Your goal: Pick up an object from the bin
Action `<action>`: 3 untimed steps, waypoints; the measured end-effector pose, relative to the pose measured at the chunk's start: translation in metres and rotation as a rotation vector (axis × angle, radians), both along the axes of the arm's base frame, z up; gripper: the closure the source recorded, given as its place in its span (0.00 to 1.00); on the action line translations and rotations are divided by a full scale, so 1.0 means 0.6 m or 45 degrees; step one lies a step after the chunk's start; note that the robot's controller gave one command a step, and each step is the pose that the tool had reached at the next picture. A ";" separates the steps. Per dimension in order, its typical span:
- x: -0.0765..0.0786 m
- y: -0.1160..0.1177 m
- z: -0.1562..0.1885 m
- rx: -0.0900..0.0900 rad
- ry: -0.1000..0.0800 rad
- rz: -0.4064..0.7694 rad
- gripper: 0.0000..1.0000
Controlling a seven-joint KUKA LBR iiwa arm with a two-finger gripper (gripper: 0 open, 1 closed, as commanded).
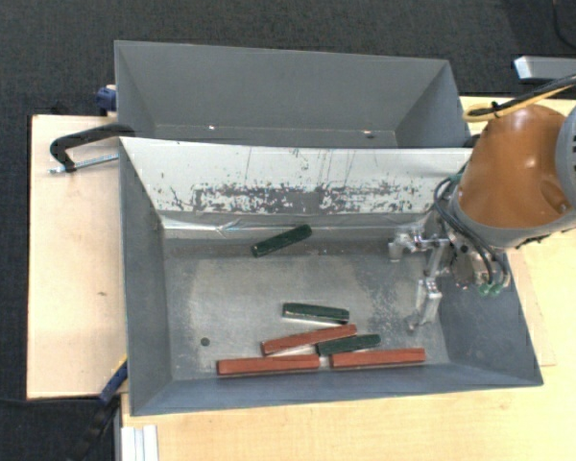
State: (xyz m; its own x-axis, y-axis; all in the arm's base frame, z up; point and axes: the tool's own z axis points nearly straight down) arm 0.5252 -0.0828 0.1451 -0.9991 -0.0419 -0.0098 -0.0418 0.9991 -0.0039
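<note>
My gripper (408, 286) hangs over the right part of the bin floor, open, with nothing between its fingers. One fingertip (397, 248) points left near the back wall; the other (420, 321) points down toward the front. Just in front and to the left of it lies a red-brown flat stick (378, 357) along the front wall. A short dark green stick (348, 345) rests against that stick's left end. Neither one touches the gripper.
Left of these, more sticks lie close together: a slanted red-brown one (309, 340), another red-brown one (267, 365) by the front wall, and a dark green one (316, 312). A lone dark green stick (282, 240) lies near the back wall.
</note>
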 end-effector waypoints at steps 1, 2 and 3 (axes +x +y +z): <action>-0.015 0.108 -0.124 0.005 0.014 0.173 0.00; -0.006 0.113 -0.050 0.004 0.010 0.277 0.00; -0.012 0.207 -0.096 0.009 0.012 0.116 0.00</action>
